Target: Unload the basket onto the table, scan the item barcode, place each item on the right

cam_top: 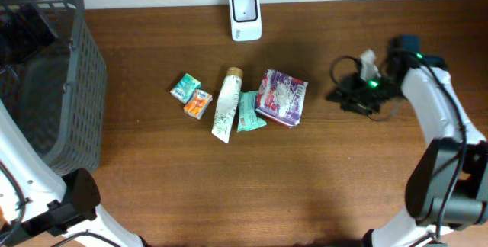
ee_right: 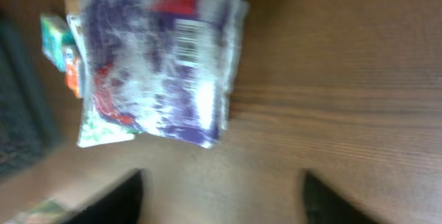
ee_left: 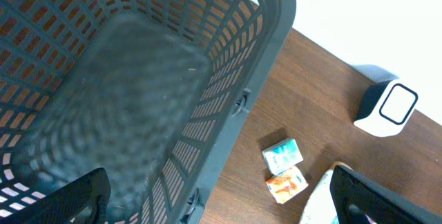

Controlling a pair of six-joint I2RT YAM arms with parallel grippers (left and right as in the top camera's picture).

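Observation:
A purple packet [cam_top: 281, 97] lies flat on the table at the right end of a row of items. In the right wrist view the purple packet [ee_right: 159, 65] shows a barcode [ee_right: 188, 41] on its upper face. My right gripper [cam_top: 347, 94] sits to the right of it, apart from it. In its own view the right gripper [ee_right: 221, 181] is open with only bare table between the fingers. The white scanner [cam_top: 245, 14] stands at the back centre. My left gripper [ee_left: 214, 186] hangs open over the basket rim, holding nothing.
A large grey basket [cam_top: 72, 87] fills the left side. Left of the purple packet lie a green packet [cam_top: 248, 112], a white tube [cam_top: 226, 104], an orange packet [cam_top: 197, 104] and a teal packet [cam_top: 184, 88]. The table's back edge meets a white wall.

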